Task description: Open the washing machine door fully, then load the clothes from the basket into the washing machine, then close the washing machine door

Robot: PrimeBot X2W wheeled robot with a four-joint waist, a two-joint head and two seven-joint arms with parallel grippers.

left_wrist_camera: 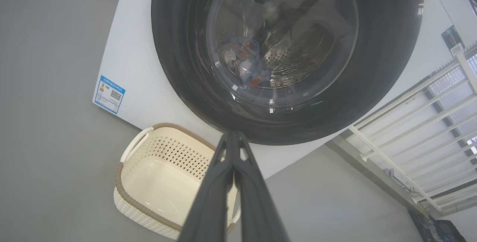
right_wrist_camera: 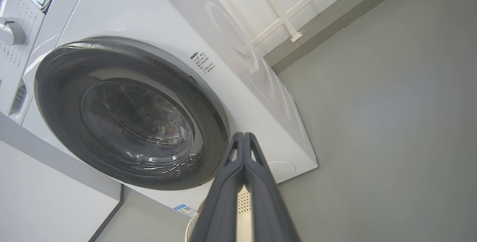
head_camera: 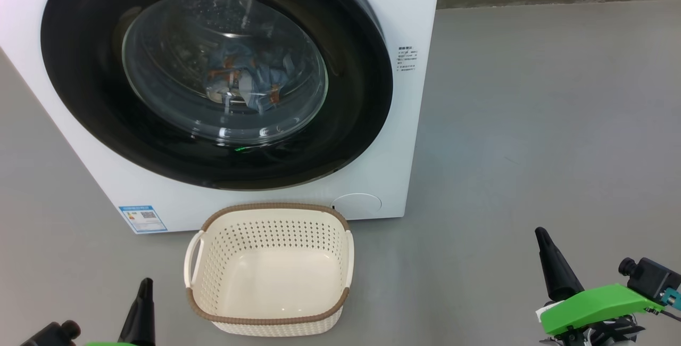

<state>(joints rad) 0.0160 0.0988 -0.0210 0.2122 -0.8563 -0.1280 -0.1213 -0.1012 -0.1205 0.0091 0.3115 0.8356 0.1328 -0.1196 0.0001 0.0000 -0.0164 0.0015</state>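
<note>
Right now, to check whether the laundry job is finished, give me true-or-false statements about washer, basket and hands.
1. The large round glossy black washing machine door is shut. True.
2. The small cream perforated plastic basket holds garments. False: it is empty.
3. The light blue, orange-patterned clothes lie in the drum behind the glass. True.
4. The left hand grips a basket handle. False: it is shut on nothing, apart from the basket.
5. The right hand is open. False: its fingers are pressed together.

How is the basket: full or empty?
Empty: the basket shows its bare cream floor; the clothes lie inside the washing machine, behind its glass.
</note>
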